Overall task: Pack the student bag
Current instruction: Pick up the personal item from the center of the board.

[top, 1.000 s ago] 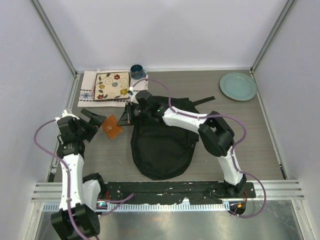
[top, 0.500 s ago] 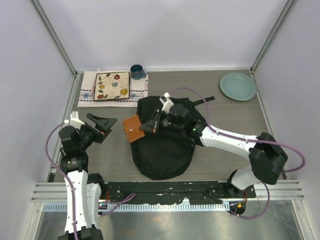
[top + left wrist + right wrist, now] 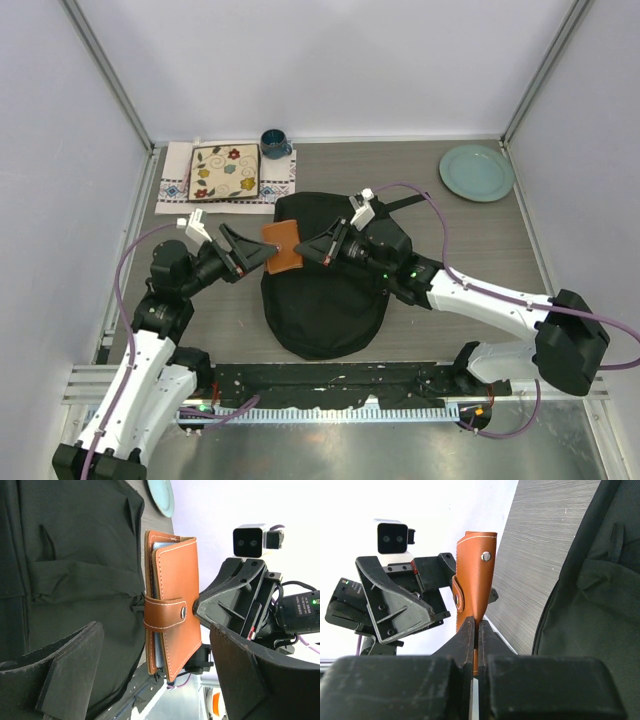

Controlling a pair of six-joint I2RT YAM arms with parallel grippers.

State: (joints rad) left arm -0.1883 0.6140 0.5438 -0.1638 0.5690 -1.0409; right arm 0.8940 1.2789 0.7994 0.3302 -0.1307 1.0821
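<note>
Both arms had swung to the right since a second earlier, lifting the wallet [image 3: 282, 246] over the bag's [image 3: 325, 300] upper-left edge. The right gripper [image 3: 303, 249] pinched the wallet's edge; the left gripper [image 3: 262, 254] faced it, spread. The left should probably straddle it squarely before the right releases. The bag lay mid-table [image 3: 500, 250] on grey woodgrain between white walls [image 3: 330, 60].

Wallet [image 3: 283, 246] is wedged between the right gripper's [image 3: 300, 250] fingers, just ahead of the left gripper [image 3: 262, 256]; student bag [image 3: 325, 300] is spread underneath both.
</note>
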